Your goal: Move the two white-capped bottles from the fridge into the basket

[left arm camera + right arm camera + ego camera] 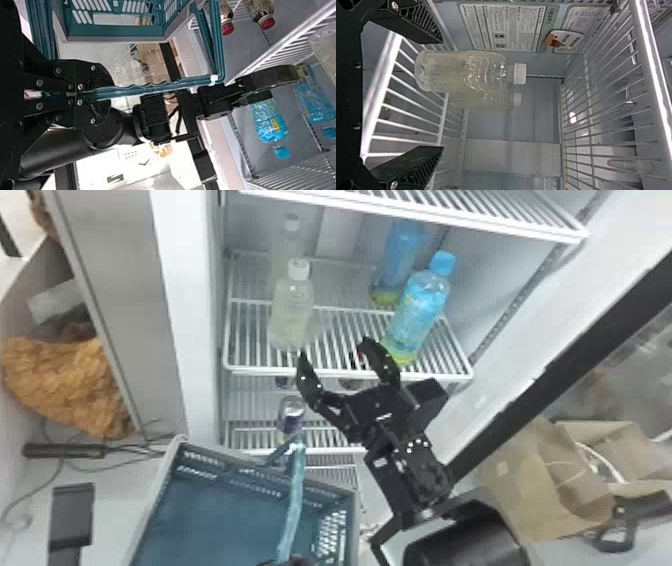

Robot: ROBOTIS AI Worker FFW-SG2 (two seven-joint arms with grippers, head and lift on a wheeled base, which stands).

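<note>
In the head view, the right arm (412,475) leans in from five o'clock. The right gripper (335,348) points to eleven, fingers wide apart. The left gripper (290,561) sits near six, fingers pinched close.

Two clear white-capped bottles (292,312) stand in the fridge (185,290) (teal basket (156,500) outside, handle (295,500) raised).

Head view: rear white-capped bottle (286,246) partly hidden behind front white-capped bottle (291,310). Rear blue bottle (400,245): top hidden by upper shelf (420,221), lower body partly behind front blue-capped bottle (417,307). Basket (225,510) cut off at bottom edge; left gripper (287,562) too, mostly out of frame. Can (291,410) on lower shelf: bottom hidden, contents can't tell. Left wrist view: red-capped bottles (259,11) cut off by top edge. Right wrist view: wall label (506,27) print too small.
</note>
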